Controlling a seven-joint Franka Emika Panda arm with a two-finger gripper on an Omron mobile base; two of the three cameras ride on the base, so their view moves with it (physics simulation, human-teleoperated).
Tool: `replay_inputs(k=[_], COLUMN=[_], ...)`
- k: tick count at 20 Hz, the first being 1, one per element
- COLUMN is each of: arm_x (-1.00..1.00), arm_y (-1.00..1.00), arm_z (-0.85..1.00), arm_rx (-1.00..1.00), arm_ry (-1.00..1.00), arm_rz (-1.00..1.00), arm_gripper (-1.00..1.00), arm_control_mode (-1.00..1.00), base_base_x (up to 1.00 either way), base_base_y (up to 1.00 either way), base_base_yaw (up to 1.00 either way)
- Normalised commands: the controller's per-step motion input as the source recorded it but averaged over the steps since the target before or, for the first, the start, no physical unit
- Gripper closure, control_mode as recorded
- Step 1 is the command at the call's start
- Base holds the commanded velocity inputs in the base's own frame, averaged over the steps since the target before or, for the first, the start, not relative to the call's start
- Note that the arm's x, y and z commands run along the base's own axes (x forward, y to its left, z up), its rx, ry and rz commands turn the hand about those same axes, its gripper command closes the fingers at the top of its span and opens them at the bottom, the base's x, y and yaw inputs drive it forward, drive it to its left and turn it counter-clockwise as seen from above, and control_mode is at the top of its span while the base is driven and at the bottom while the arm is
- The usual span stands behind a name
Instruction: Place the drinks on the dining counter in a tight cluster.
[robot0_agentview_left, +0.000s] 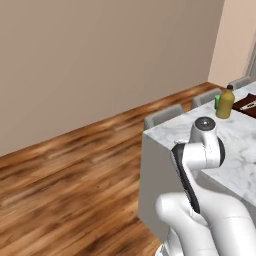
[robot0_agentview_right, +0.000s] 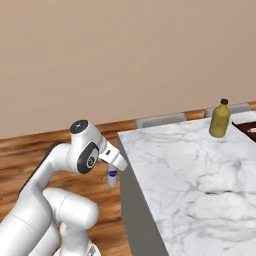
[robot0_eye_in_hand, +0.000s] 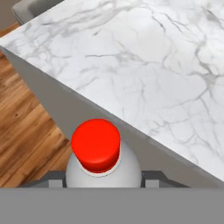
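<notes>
Bottle with a pale body and a red cap (robot0_eye_in_hand: 96, 144) is seen from above in the hand view, clamped between the two dark finger tips (robot0_eye_in_hand: 54, 180) of the gripper (robot0_eye_in_hand: 103, 183), whose jaws are closed on its sides. In the right base view the same small pale bottle (robot0_agentview_right: 112, 176) is held off the counter, beside and below the near corner of the dining counter (robot0_agentview_right: 200, 180), over the wooden floor (robot0_agentview_right: 30, 145); a blue band is seen on its label. The gripper (robot0_agentview_right: 115, 162) is carried at the end of the white arm (robot0_agentview_right: 75, 155), just beside the counter's grey side wall.

The squat yellow juice bottle (robot0_agentview_right: 220, 118) with a black cap is stood upright on the marble top near its far edge, well apart from the held bottle. A brown tray (robot0_agentview_left: 248, 104) lies just beyond it. Grey padded stools (robot0_agentview_left: 164, 115) are lined along the counter's far side, before a beige wall (robot0_agentview_left: 100, 60).
</notes>
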Motion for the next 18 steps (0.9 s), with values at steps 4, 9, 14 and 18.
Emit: replay_inputs(k=[4, 9, 14, 18], arm_x=[0.00, 0.00, 0.00, 0.00], arm_y=[0.00, 0.00, 0.00, 0.00], arm_z=[0.00, 0.00, 0.00, 0.00], arm_rx=[0.00, 0.00, 0.00, 0.00], arm_ry=[0.00, 0.00, 0.00, 0.00], arm_rz=[0.00, 0.00, 0.00, 0.00], arm_gripper=[1.00, 1.00, 1.00, 1.00], arm_control_mode=[1.00, 1.00, 1.00, 1.00], base_base_x=[0.10, 0.00, -0.03, 0.40], base_base_y=[0.21, 0.43, 0.65, 0.58], base_base_yaw=[0.00, 0.13, 0.07, -0.16])
